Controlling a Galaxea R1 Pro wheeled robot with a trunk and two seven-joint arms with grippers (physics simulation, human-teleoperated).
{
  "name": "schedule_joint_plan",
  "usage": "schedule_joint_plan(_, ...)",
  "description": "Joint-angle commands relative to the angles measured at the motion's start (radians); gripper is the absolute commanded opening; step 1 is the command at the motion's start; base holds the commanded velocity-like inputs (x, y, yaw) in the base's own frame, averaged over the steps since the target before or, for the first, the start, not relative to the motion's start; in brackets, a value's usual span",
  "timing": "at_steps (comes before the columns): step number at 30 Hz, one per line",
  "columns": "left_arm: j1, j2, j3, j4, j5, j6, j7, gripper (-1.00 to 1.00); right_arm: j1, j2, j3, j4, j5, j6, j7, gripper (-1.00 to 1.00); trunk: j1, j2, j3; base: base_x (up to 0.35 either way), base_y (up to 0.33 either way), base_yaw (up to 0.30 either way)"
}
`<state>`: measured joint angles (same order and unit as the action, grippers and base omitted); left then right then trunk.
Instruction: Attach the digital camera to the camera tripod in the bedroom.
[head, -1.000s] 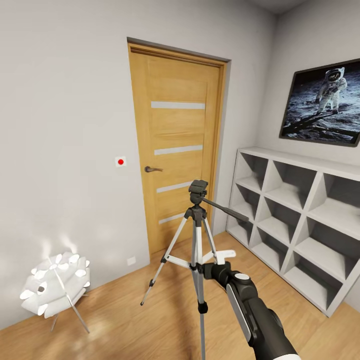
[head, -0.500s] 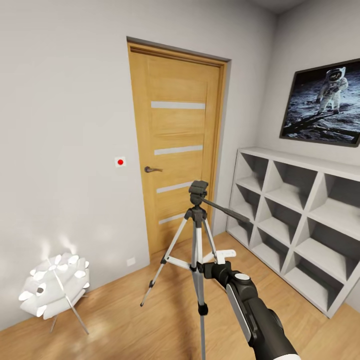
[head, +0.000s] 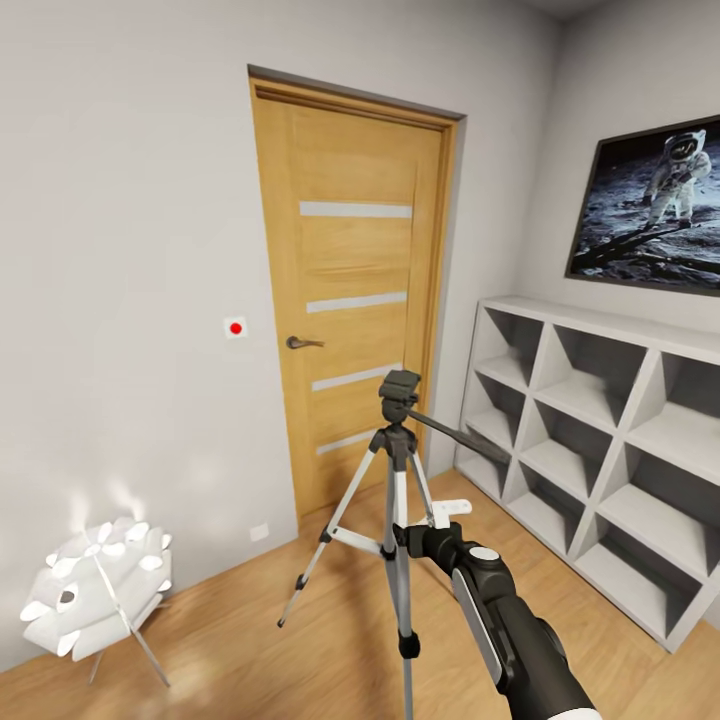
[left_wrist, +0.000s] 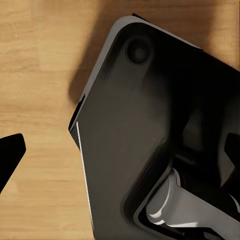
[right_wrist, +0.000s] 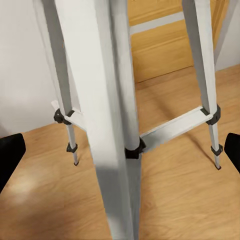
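The camera tripod stands on the light wood floor in front of the door. Its silver legs are spread, and its black head has nothing on it. The long pan handle points to the right. My right gripper is low against the tripod's near leg. In the right wrist view that leg stands between the widely parted fingertips, so the gripper is open. My left gripper is open over the floor, facing a dark part of the robot's body. The digital camera is out of view.
A shut wooden door stands behind the tripod. A white cube shelf unit runs along the right wall under an astronaut picture. A white floor lamp sits low at the left. A red-dotted wall switch is beside the door.
The whole head view has shifted slightly, so the camera moved: the lamp slid towards the lower left and the picture towards the right. The right arm keeps its place in the frame.
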<state>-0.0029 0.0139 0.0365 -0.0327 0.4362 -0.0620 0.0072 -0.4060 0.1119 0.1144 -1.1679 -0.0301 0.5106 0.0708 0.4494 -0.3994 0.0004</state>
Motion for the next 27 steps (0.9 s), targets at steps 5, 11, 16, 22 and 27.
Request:
schedule_joint_plan(5,0.000,0.000,0.003,0.001,-0.001,-0.002,0.001,1.00,0.000,0.000,0.000,-0.001,-0.003,0.005,0.005,1.00,0.001,-0.001,0.000,0.150,0.000,0.000)
schedule_joint_plan(11,0.000,0.000,0.003,0.001,-0.001,-0.002,0.001,1.00,0.000,0.000,0.002,-0.001,-0.004,0.005,0.008,1.00,0.001,-0.001,0.000,0.140,0.000,0.000)
schedule_joint_plan(16,0.000,0.000,0.003,0.001,-0.001,-0.002,0.001,1.00,0.000,0.000,0.002,-0.001,-0.004,0.005,0.009,1.00,0.001,-0.001,0.000,0.124,0.000,0.000)
schedule_joint_plan(22,0.000,0.000,0.003,0.001,-0.001,-0.002,0.001,1.00,0.000,0.000,0.002,-0.001,-0.004,0.005,0.009,1.00,0.001,-0.001,0.000,0.063,0.000,0.000)
schedule_joint_plan(27,0.000,0.000,0.003,0.001,-0.001,-0.002,0.002,1.00,0.000,0.000,0.002,-0.001,-0.004,0.005,0.009,1.00,0.001,-0.001,0.000,0.015,0.000,0.000)
